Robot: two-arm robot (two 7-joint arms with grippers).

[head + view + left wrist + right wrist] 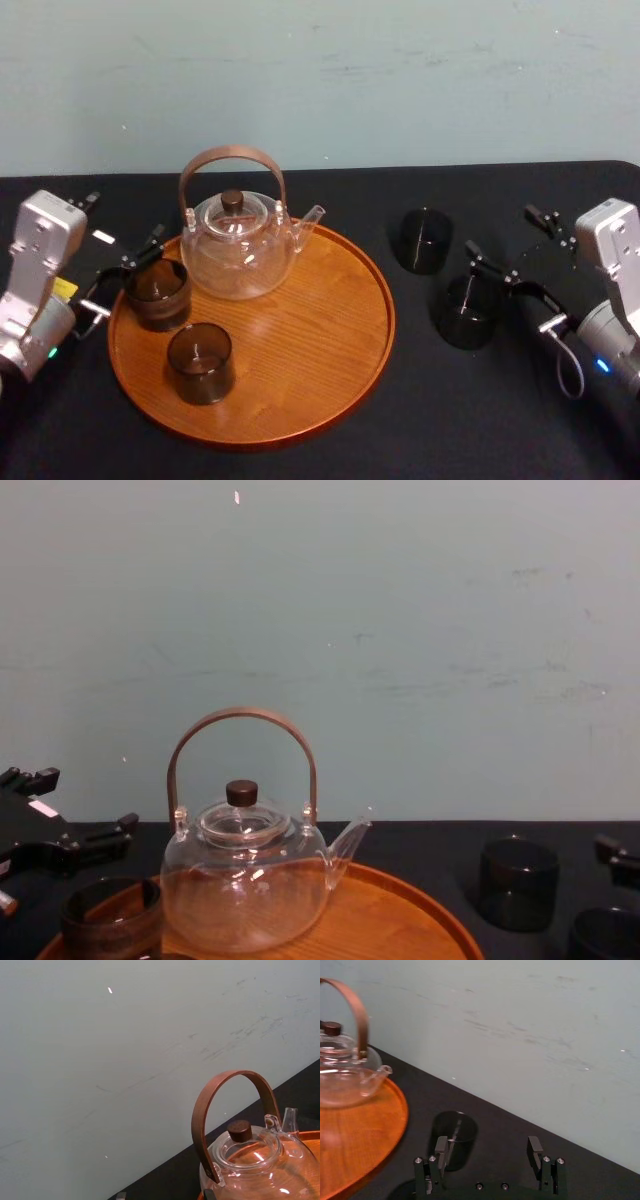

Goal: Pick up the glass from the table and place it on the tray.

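Two arms flank the black worktop (450, 420). Farthest left, the left end effector (130, 272) hangs with its fingers spread at the rim of the large round orange-brown wooden tray (330, 330), just beside the rear dark glass cup (157, 293). A front dark glass cup (200, 362) and a clear glass teapot with a curved wooden handle (238, 245) also stand on the tray. Rightward, on bare worktop, stand the far dark glass (423, 240) and the near dark glass (463, 312). The right end effector (498, 230) is open beside the near one, gripping nothing.
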